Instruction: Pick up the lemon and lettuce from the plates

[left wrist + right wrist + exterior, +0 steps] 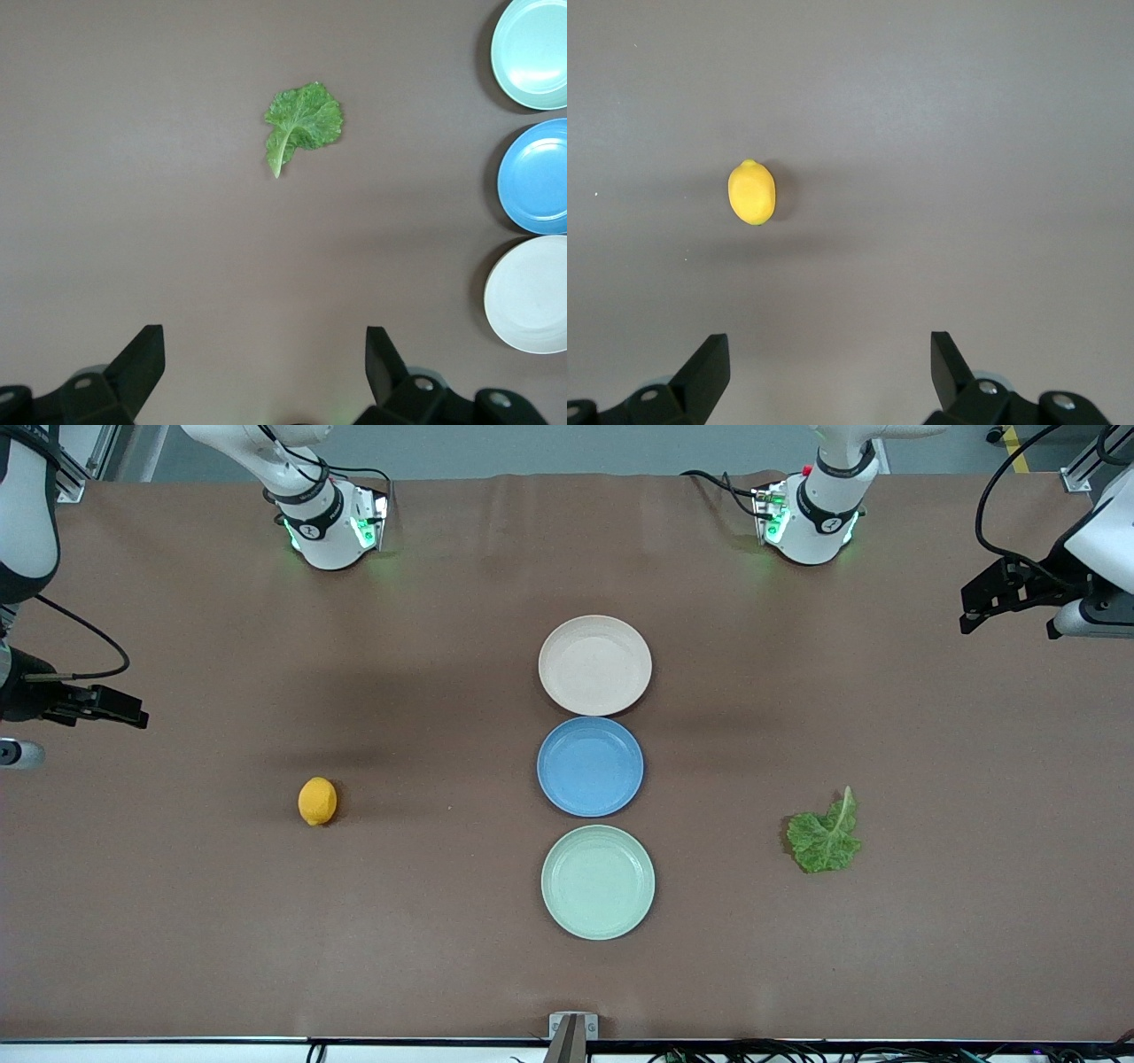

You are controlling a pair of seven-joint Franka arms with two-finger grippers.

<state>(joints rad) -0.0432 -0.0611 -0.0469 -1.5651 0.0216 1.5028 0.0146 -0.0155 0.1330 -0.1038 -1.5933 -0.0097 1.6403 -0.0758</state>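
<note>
The lemon [317,801] lies on the bare table toward the right arm's end, not on a plate; it also shows in the right wrist view [751,192]. The lettuce [826,837] lies on the table toward the left arm's end and shows in the left wrist view [304,119]. The beige-pink plate [594,664] and the mint green plate [597,881] are both empty. My right gripper [830,347] is open and empty, high over the table's end, apart from the lemon. My left gripper [266,341] is open and empty, high over its end, apart from the lettuce.
A blue plate [590,766], also empty, sits between the two other plates in a row down the table's middle. All three plates show at the edge of the left wrist view. The arm bases [330,522] stand along the edge farthest from the front camera.
</note>
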